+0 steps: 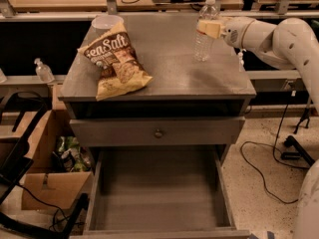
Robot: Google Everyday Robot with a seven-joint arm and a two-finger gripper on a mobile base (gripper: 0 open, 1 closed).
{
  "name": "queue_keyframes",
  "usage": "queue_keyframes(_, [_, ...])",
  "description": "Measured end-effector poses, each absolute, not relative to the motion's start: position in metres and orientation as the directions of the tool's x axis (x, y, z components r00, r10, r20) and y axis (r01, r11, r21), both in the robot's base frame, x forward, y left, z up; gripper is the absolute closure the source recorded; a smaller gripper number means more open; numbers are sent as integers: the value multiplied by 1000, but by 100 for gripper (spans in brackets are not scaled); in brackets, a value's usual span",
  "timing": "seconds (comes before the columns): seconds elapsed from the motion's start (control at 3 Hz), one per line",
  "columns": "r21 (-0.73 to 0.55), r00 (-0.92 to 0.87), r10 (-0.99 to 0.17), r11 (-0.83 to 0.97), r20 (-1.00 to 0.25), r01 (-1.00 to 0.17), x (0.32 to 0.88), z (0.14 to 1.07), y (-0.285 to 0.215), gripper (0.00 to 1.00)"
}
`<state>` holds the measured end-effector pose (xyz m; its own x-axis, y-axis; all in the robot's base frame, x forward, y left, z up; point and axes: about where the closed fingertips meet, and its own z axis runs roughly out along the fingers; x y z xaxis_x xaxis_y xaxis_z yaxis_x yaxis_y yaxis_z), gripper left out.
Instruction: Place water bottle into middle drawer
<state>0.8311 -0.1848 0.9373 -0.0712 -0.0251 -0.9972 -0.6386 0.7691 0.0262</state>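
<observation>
The water bottle (204,34), clear with a white cap, is at the back right of the grey cabinet top (164,68), leaning slightly. My gripper (209,29) comes in from the right on a white arm, and its cream fingers (213,30) are closed around the bottle's upper part at the label. The middle drawer (159,193) is pulled out wide open below, at the front of the cabinet, with a bare grey floor and low side walls. It lies well below and in front of the gripper.
A Sea Salt chip bag (115,61) lies on the cabinet top's left side, with a clear tub (106,22) behind it. A closed drawer front with a round knob (158,132) is above the open drawer. A pump bottle (43,70), a cardboard box (47,188) and floor cables (264,173) surround the cabinet.
</observation>
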Motion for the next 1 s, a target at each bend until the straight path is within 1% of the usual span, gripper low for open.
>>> queue_keyframes(0.33, [10, -41, -22, 763, -999, -647, 824, 952, -184, 100])
queue_keyframes(0.67, [-31, 18, -25, 744, -1000, -668, 788, 982, -186, 100])
queue_keyframes(1.0, [-97, 81, -56, 691, -995, -716, 697, 1011, -187, 100])
